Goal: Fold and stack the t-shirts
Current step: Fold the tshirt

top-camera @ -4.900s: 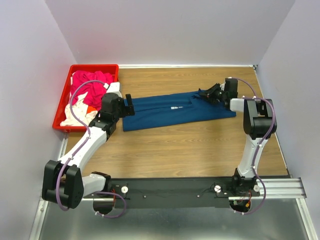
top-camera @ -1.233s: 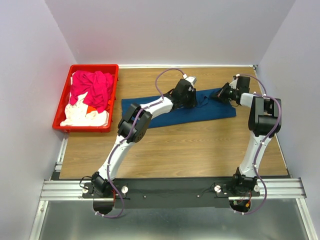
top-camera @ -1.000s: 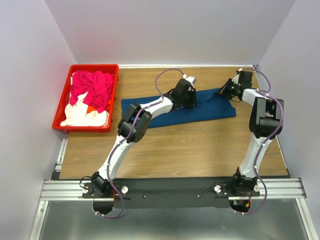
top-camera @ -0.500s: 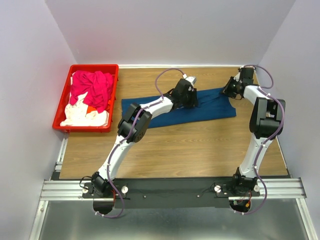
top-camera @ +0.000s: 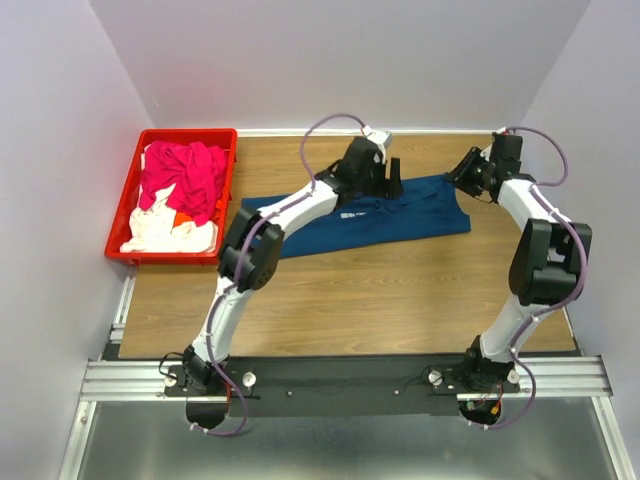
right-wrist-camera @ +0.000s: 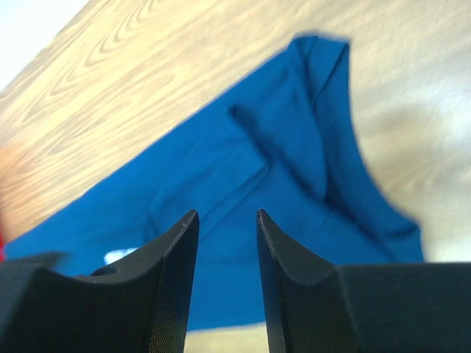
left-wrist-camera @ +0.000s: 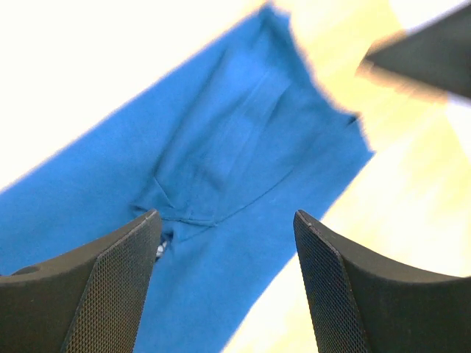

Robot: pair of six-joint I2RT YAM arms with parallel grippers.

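Wooden tabletop (top-camera: 350, 300) between pale walls, seen from above. At the far left a red crate (top-camera: 188, 133) holds a heap of shirts waiting their turn: a pink shirt (top-camera: 185, 178) on top and a white shirt (top-camera: 165, 235) beneath.

Right of the crate, the navy shirt (top-camera: 410, 215) lies flat across the middle of the table as a long band, already folded lengthwise.

A second ago my left gripper (top-camera: 389, 173) was pressed low on the middle of the cloth. It has now lifted off and hovers over the middle, jaws spread wide with nothing between them.

At the far right corner, my right gripper (top-camera: 466, 178) has let go of the hem it was pinching; its jaws stand slightly apart, empty.

I judge this fold is set, and a crosswise fold comes next.
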